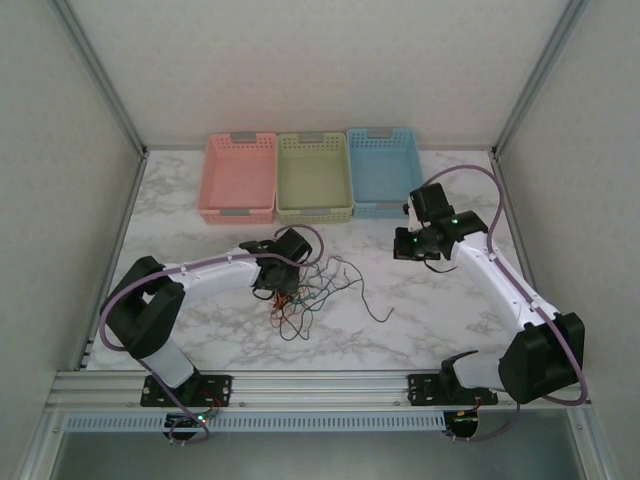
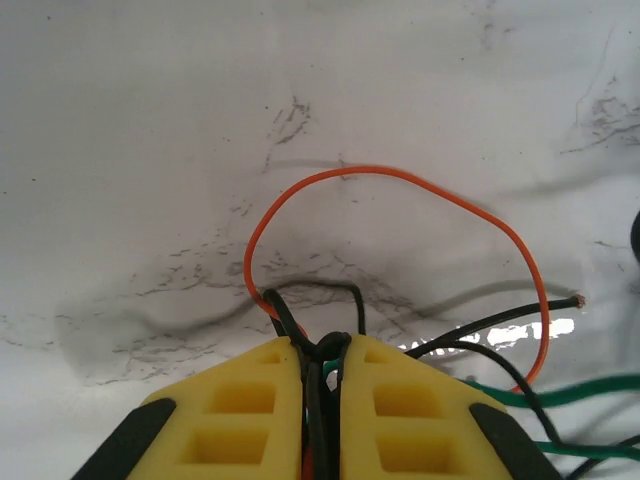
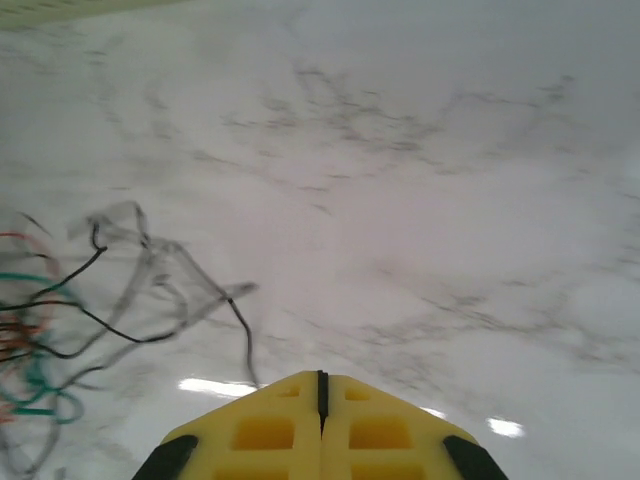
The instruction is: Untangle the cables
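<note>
Our left end effector [image 2: 321,352] pinches black strands of the cables [image 1: 310,290], presumably to pull them free; the right end effector [image 3: 321,385], at two o'clock, hovers closed and empty.

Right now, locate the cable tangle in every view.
Top external: cables mid-table, left of centre.
Left wrist: bottom centre, pinched between the left fingers.
Right wrist: left edge, blurred.
Shared landmark: the marble table.

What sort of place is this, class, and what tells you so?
Probably a robot test bench: two robot arms bolted to a metal rail, a walled marble-look table, and a row of baskets.
</note>
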{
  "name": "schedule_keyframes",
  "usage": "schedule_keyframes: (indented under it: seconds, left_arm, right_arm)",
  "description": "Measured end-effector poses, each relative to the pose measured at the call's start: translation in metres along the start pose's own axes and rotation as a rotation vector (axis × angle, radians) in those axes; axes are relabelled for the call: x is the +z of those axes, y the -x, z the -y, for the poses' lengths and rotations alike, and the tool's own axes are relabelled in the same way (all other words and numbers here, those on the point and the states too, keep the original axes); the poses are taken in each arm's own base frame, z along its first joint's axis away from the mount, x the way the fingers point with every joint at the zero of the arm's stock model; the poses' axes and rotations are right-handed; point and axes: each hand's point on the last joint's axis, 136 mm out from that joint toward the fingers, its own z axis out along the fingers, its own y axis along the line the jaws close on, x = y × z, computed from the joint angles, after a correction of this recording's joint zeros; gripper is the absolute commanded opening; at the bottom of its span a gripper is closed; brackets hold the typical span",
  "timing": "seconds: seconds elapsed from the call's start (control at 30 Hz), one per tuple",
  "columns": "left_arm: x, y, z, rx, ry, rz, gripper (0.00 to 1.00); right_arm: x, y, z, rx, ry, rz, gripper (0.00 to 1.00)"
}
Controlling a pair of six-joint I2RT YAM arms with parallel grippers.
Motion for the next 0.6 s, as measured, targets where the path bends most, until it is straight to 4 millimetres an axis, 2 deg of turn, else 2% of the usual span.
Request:
schedule_keyframes:
  seconds: [0.1,0.2,0.27,0.33,0.4,0.6]
  left_arm:
    - [0.001,-0.001,-0.003,-0.010,0.008,-0.002,0.00]
    - [0.004,-0.003,-0.006,-0.016,0.011,-0.007,0.00]
    - [0.005,-0.004,-0.005,-0.016,0.005,-0.010,0.00]
    - [0.004,-0.004,-0.004,-0.016,0.000,-0.009,0.00]
    - [0.004,-0.004,-0.004,-0.017,-0.001,-0.008,0.00]
    - [0.004,-0.004,-0.004,-0.017,-0.003,-0.010,0.00]
  right_arm:
    - [-0.002,-0.002,0.025,0.013,-0.125,0.000,0.00]
    - [-0.004,0.002,0.029,0.035,-0.115,0.020,0.00]
    - [-0.006,0.003,0.016,0.041,-0.035,0.035,0.08]
    - [-0.005,0.005,-0.001,0.044,0.059,0.033,0.24]
    - [0.002,0.006,-0.016,0.034,0.132,0.011,0.32]
    - [0.054,-0.017,-0.057,-0.074,0.197,-0.163,0.38]
